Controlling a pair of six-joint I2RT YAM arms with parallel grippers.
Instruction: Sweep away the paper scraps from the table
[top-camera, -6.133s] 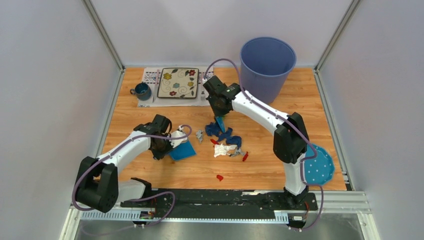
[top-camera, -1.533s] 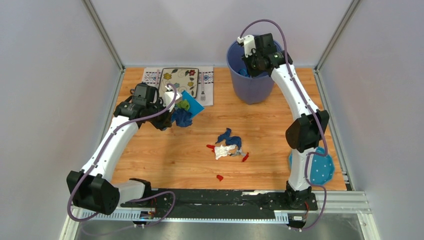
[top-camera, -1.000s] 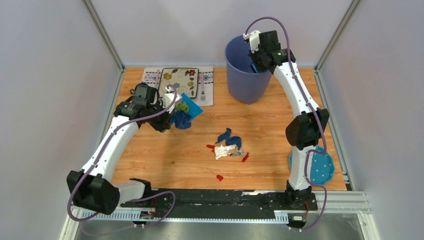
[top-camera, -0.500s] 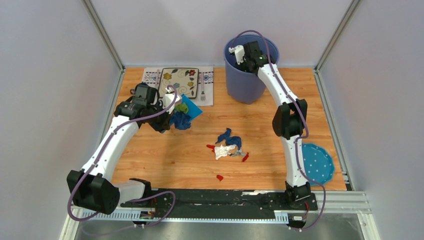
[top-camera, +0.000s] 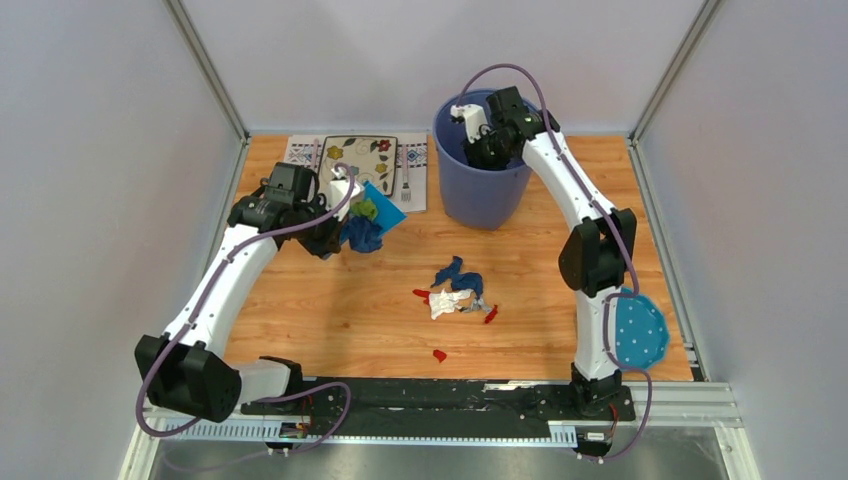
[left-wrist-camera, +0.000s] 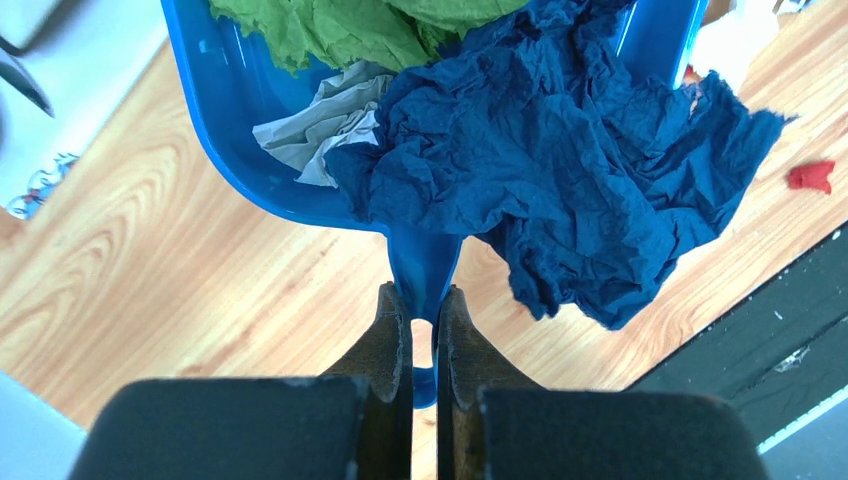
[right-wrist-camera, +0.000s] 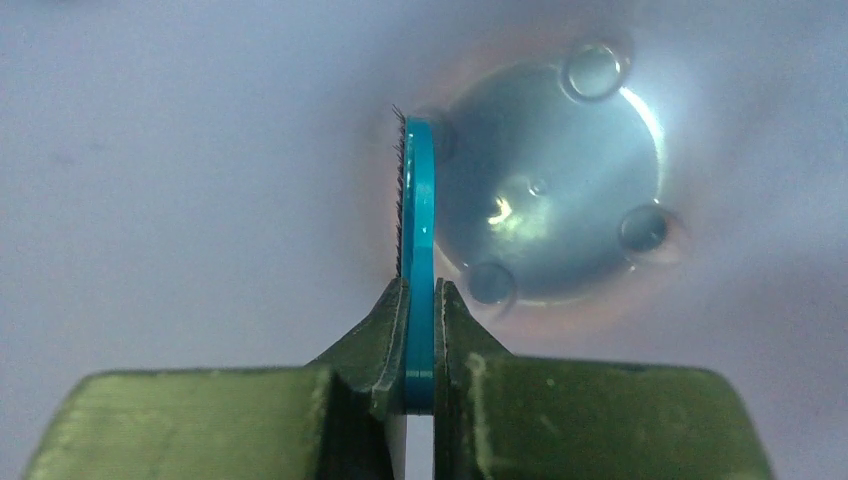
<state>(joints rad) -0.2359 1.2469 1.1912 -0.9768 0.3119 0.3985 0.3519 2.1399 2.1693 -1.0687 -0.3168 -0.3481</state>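
Observation:
My left gripper is shut on the handle of a blue dustpan, held above the table near the plate. In the pan lie green, grey and dark blue paper scraps; the dark blue one hangs over its edge. More paper scraps lie in a pile mid-table, with red bits nearer the front. My right gripper is shut on a thin blue brush and reaches down inside the blue bin.
A flowered plate on a patterned placemat with a fork sits at the back left. A blue polka-dot plate lies by the right arm's base. Metal frame rails edge the table.
The bin has slid left across the back of the table with my right gripper and brush inside it. The left arm has risen and moved towards the back, still holding the loaded dustpan.

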